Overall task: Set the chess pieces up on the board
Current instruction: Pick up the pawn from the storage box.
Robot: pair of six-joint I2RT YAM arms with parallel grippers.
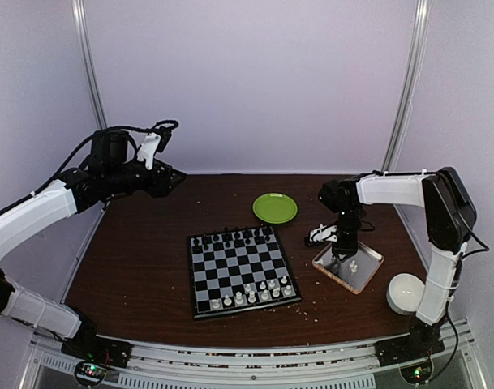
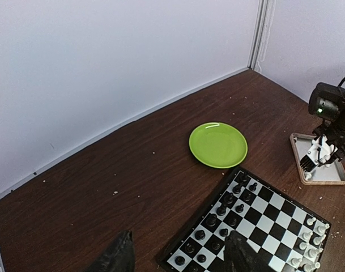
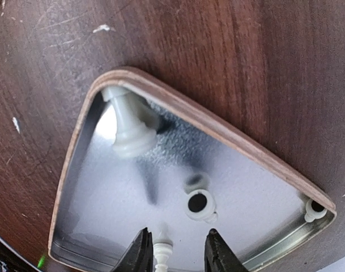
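Left jaws hang spread over the counter (image 2: 104, 187); right jaws loosely straddle, not pinching, a white chessman (image 3: 161, 252) in the tray (image 3: 217, 129).

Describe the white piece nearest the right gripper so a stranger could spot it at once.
Right of the board lies a tray. The right gripper hangs over it, and this piece sits between its fingers; the tray's other pieces lie clear of them.

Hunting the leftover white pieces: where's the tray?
Top view: the tray sits on the right, just right of the board, under the right gripper.
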